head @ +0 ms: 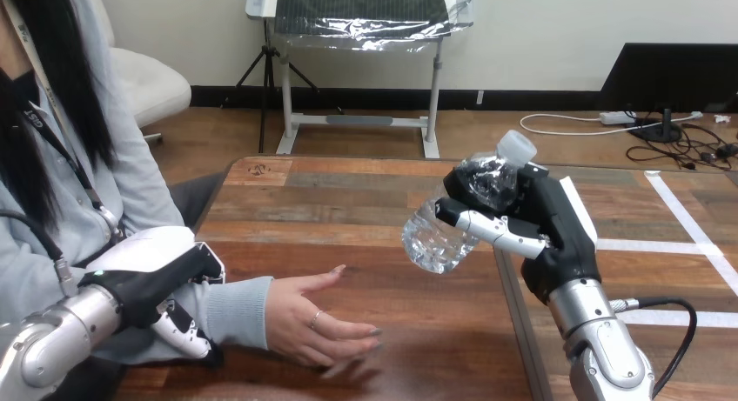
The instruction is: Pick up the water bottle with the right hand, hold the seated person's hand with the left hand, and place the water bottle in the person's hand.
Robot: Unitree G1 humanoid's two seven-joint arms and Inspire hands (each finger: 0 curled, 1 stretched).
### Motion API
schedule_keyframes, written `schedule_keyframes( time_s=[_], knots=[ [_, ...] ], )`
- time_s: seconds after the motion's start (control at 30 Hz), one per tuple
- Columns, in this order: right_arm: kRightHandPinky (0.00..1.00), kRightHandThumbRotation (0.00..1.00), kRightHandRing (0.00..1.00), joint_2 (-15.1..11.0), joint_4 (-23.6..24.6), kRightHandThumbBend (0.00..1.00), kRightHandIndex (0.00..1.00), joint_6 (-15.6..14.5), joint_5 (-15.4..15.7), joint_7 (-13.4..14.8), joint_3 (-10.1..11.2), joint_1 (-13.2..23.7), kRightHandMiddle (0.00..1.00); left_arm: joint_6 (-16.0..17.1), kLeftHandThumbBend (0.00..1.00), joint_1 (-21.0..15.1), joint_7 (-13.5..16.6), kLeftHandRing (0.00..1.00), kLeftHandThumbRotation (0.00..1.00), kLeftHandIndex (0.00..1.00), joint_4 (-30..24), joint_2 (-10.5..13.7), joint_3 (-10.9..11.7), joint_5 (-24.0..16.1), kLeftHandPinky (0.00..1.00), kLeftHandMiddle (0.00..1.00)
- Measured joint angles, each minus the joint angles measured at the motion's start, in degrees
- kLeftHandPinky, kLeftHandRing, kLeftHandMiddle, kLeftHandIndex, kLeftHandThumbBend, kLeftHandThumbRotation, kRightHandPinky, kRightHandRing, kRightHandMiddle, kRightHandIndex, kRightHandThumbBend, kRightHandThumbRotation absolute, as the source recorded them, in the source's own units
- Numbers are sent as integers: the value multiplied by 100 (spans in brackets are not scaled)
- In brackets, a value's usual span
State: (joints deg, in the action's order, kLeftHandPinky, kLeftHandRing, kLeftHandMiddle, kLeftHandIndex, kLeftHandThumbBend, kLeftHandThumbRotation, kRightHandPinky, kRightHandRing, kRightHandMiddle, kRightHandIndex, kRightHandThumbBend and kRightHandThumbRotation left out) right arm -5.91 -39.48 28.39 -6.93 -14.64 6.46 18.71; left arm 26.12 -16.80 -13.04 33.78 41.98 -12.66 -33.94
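Wooden worktop carries the person's forearm, which the left robot hand clasps with curled fingers, apparently to steady the open person's hand. Near that hand, the right robot hand grips the tilted water bottle aloft, seemingly ready for delivery.

A robotics test lab, judging by the white-taped wooden table.

R hand raised, fingers curled; L hand low, fingers curled.
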Motion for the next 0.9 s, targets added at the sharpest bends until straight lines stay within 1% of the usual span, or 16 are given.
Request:
schedule_keyframes(
  time_s=[0.27, 0.53, 0.9],
  knots=[
    [36, 0, 43, 1, -179, 72, 49, 24, 3, 0, 0, 68, 51, -38, 80, 0, -155, 25, 0, 30, -122, 0, 0, 0, 20, 31],
    [36, 0, 43, 0, -356, 73, 49, 153, 17, 3, 0, 166, 50, -44, 80, 0, -225, 25, 0, 30, -230, 0, 0, 0, 20, 31],
    [35, 0, 42, 1, -508, 73, 49, 243, 16, 4, 1, 319, 50, -48, 82, 0, -283, 25, 0, 30, -411, 0, 0, -16, 20, 31]
  ],
)
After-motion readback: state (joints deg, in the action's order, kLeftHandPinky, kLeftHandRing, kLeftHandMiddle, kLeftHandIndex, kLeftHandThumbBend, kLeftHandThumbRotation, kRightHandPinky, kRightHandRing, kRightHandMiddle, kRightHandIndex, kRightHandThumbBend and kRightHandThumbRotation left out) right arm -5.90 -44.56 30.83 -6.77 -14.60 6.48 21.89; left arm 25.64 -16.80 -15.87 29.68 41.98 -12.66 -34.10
